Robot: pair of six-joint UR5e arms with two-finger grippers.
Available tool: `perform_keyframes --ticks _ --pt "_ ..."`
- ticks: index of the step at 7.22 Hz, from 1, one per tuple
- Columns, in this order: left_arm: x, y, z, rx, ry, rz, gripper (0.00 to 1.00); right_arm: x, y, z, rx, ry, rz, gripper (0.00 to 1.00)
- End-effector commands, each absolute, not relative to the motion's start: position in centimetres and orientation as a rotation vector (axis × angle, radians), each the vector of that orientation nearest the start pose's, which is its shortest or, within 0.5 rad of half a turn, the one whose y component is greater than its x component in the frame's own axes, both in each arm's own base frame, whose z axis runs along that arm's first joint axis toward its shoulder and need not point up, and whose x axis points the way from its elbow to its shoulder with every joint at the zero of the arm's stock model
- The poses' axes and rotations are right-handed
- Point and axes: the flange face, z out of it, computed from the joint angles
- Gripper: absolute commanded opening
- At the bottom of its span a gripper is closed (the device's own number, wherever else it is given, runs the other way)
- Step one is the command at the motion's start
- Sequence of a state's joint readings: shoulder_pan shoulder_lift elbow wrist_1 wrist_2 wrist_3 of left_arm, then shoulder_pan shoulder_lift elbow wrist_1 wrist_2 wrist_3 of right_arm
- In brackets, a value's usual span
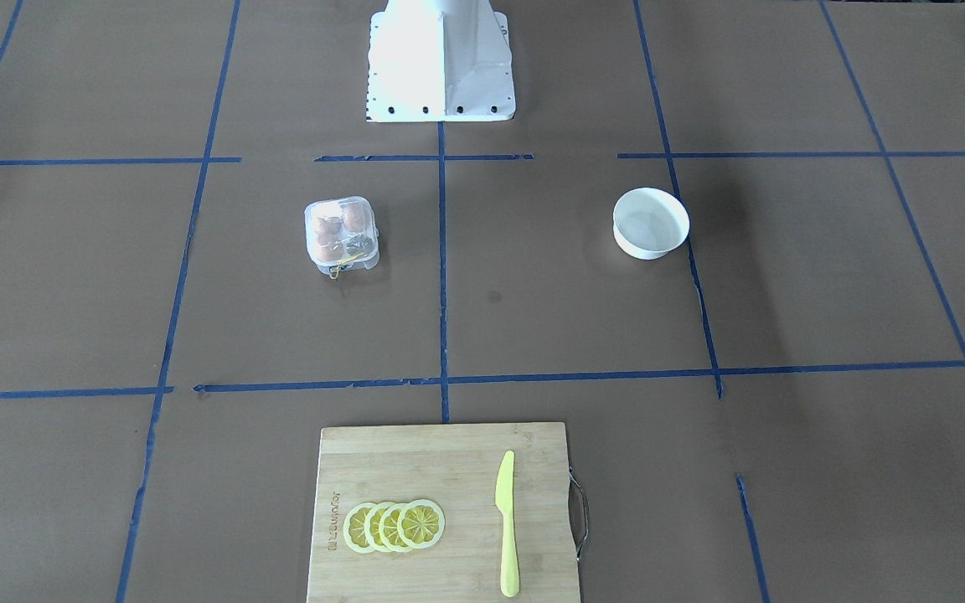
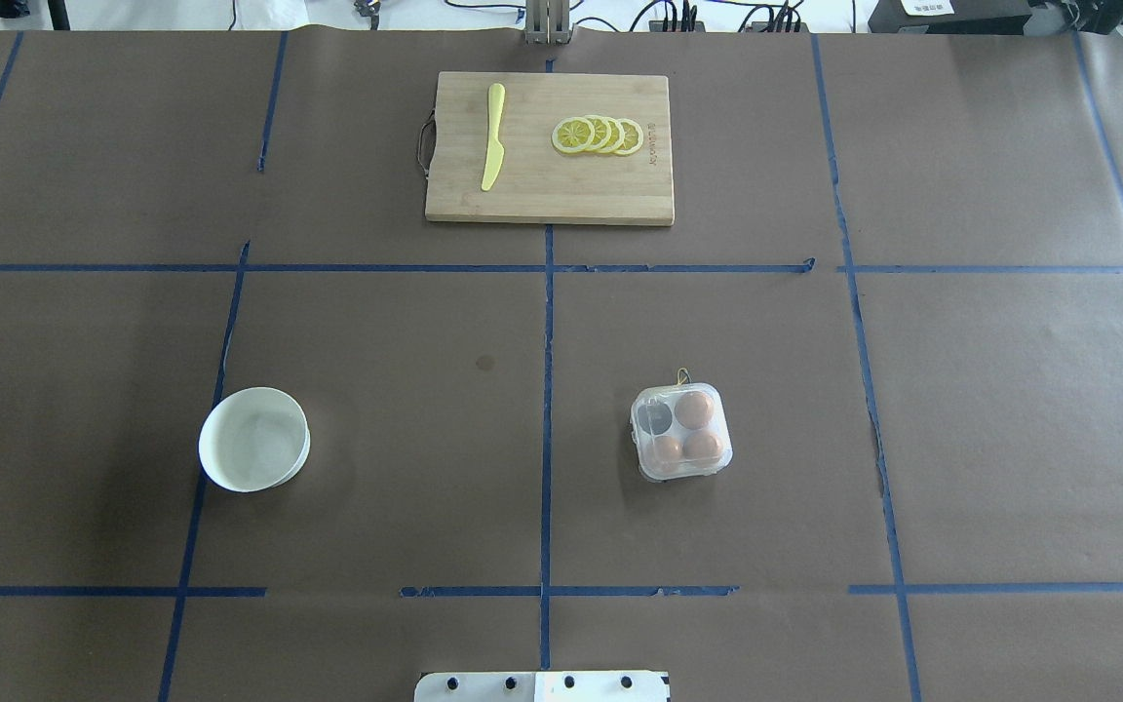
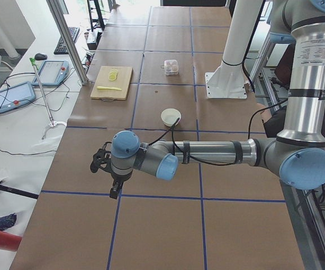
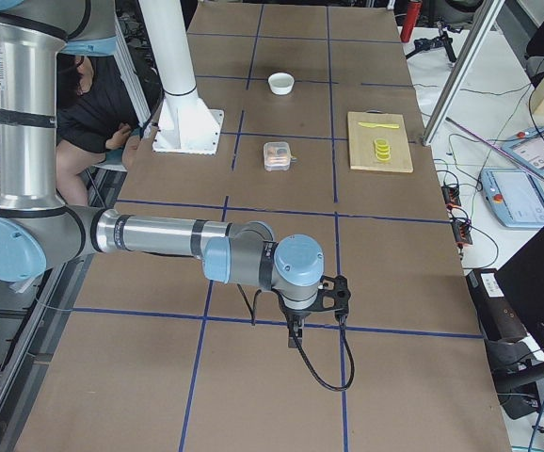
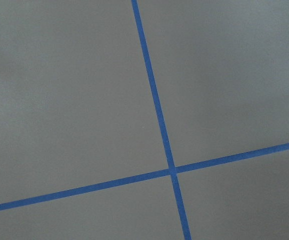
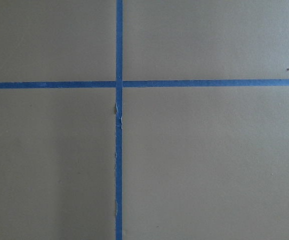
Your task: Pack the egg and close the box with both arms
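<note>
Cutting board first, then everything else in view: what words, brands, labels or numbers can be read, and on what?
Cutting board: burnt-in brand mark along one short edge, too blurred to read.
Left arm: white label on its upright tube, print too small to read.
Box, bowl, knife: no text seen.

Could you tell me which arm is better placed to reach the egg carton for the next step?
Probably the right. The box lies in the robot's right half of the table. The right gripper and left gripper both hang over opposite table ends, so only side decides.
</note>
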State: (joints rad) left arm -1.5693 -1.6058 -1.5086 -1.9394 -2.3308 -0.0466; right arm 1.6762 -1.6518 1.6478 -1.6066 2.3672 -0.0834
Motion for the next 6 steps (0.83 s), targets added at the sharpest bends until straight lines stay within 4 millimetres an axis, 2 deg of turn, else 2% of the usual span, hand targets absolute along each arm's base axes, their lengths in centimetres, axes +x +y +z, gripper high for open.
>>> perform_keyframes --ticks 1,2,3,4,6 --pt "-6.3 -52.3 63.2 0.292 0.764 0.076 1.00 11.0 -44.7 65.8 0.040 -0.797 0.044 1.00" --pt "-6.3 -52.2 62.9 0.271 0.764 0.068 1.00 11.1 -45.3 64.6 0.062 -0.794 0.036 1.00" --pt "-6.3 -52.2 61.7 0.258 0.764 0.065 1.00 11.1 -45.3 63.7 0.067 -0.793 0.045 1.00" --pt "-6.3 -51.9 60.8 0.246 0.764 0.063 1.00 11.1 -45.3 62.9 0.052 -0.792 0.116 1.00" --pt "-6.1 -52.0 60.4 0.249 0.764 0.070 1.00 10.5 -45.5 62.5 0.044 -0.791 0.121 1.00"
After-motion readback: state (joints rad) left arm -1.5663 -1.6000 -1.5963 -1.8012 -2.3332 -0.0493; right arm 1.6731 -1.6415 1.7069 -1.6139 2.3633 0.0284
